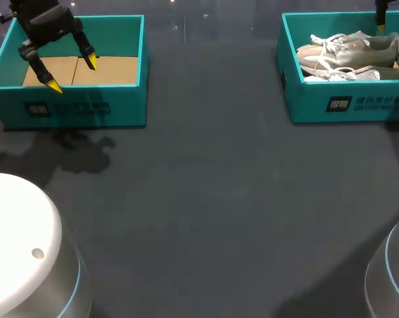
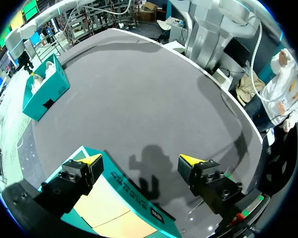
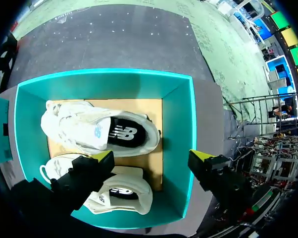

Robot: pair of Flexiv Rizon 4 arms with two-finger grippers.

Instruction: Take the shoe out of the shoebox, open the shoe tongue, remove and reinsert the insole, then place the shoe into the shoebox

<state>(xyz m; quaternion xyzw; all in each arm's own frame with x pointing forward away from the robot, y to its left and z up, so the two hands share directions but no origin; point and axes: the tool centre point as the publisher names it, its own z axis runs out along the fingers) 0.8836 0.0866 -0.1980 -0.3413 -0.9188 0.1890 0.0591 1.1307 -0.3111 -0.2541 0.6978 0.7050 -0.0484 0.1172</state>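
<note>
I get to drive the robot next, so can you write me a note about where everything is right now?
Left gripper: open, holding nothing, over the other teal box's front edge.
Right gripper: open, holding nothing, above the shoebox.
Both shoes lie inside the shoebox.
Done: nothing yet.
Left to do: every step, starting with lifting one shoe out.

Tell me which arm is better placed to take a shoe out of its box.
Right. The right gripper hangs open over the shoebox holding both shoes, while the left gripper hangs open at the empty box across the table.
</note>
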